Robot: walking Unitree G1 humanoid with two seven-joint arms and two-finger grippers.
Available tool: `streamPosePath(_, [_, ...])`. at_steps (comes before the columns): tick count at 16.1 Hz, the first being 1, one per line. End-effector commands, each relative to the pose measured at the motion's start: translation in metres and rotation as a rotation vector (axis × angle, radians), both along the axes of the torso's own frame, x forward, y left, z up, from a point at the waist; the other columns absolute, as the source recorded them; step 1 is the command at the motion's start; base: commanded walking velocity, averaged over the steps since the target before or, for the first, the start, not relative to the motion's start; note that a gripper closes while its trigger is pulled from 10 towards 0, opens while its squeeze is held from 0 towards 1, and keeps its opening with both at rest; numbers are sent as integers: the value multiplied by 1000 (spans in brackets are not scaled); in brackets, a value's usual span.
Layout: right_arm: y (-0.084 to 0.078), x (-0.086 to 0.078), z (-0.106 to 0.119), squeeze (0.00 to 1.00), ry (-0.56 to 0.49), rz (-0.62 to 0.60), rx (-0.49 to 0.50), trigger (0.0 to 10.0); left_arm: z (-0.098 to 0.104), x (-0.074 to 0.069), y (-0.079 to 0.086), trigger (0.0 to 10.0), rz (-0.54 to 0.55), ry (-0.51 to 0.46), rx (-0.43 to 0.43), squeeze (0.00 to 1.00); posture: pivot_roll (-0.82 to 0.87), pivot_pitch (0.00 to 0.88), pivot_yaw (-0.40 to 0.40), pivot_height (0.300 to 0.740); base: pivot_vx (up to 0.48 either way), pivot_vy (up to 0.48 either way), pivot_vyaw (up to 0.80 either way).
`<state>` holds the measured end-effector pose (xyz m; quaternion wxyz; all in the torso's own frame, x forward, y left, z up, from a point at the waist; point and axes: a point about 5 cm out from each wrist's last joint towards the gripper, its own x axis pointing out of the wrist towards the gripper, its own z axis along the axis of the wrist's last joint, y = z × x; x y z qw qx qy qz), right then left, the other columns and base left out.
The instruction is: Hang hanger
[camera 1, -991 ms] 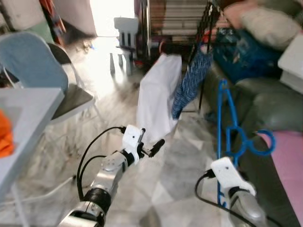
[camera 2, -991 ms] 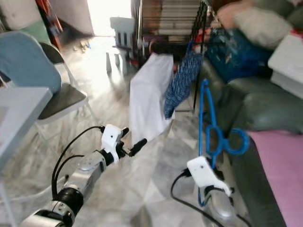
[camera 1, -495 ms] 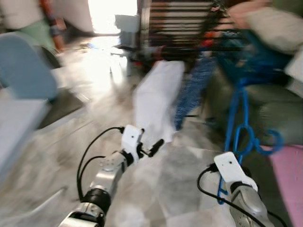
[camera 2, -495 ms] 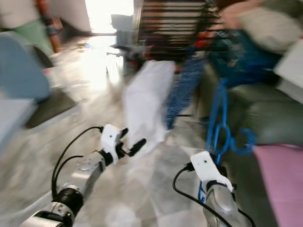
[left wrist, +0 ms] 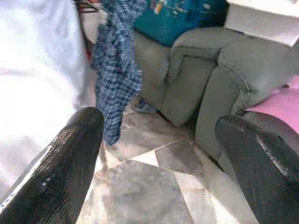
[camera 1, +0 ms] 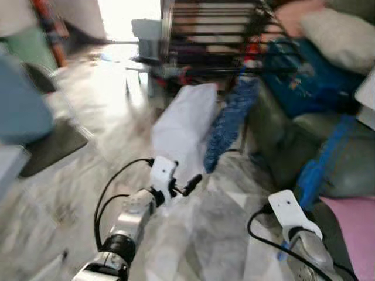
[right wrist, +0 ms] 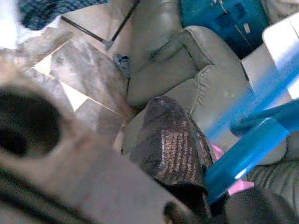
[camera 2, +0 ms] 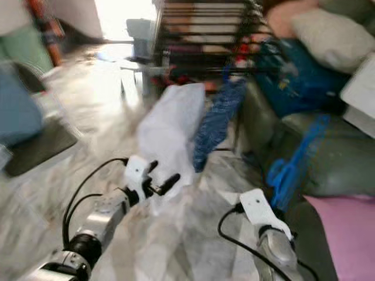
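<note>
A blue plastic hanger (camera 2: 291, 165) is held in my right gripper (right wrist: 210, 182), which is shut on its lower part. It slants up and to the right in front of the green sofa (camera 1: 291, 136), blurred by motion. In the right wrist view, the blue hanger (right wrist: 261, 135) passes beside a black finger (right wrist: 173, 135). My left gripper (camera 1: 190, 182) is held out low over the floor, open and holding nothing, its fingers (left wrist: 60, 163) wide apart. A dark drying rack (camera 1: 217, 35) stands ahead with a white cloth (camera 1: 181, 129) and a blue plaid shirt (camera 1: 225, 129) hanging from it.
The sofa on the right carries a teal bag (camera 1: 304, 76), a pale pillow (camera 1: 334, 35) and a pink cushion (camera 1: 354, 231). A grey chair seat (camera 1: 50, 149) is at the left. Marble floor (camera 1: 94, 117) lies between me and the rack.
The whole view has shifted and the rack looks nearer, so the camera moved. The hanger has gone from upright to slanting right and lower. The left gripper keeps its pose.
</note>
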<state>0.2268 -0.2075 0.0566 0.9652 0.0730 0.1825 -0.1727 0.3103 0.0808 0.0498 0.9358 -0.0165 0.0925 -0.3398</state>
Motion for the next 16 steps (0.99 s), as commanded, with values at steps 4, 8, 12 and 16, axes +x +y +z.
streamPosePath(4, [-11, -4, -5, 0, 61, -18, -11, 10000, 4, 1, -13, 10000, -35, -9, -4, 0, -34, 0, -14, 740, 472, 0, 0])
streamPosePath(8, [-3, -7, -18, 0, 135, 53, 24, 10000, 4, 1, -14, 10000, -37, -9, 3, 0, -28, 0, -14, 740, 472, 0, 0])
streamPosePath(12, [9, -14, -30, 0, 192, 126, 77, 10000, 5, 2, -13, 10000, -33, -13, 11, 0, -23, 0, -14, 740, 472, 0, 0])
streamPosePath(16, [15, -16, -35, 0, 218, 180, 113, 10000, 4, 2, -13, 10000, -29, -13, 16, 0, -20, 0, -13, 740, 458, 0, 0])
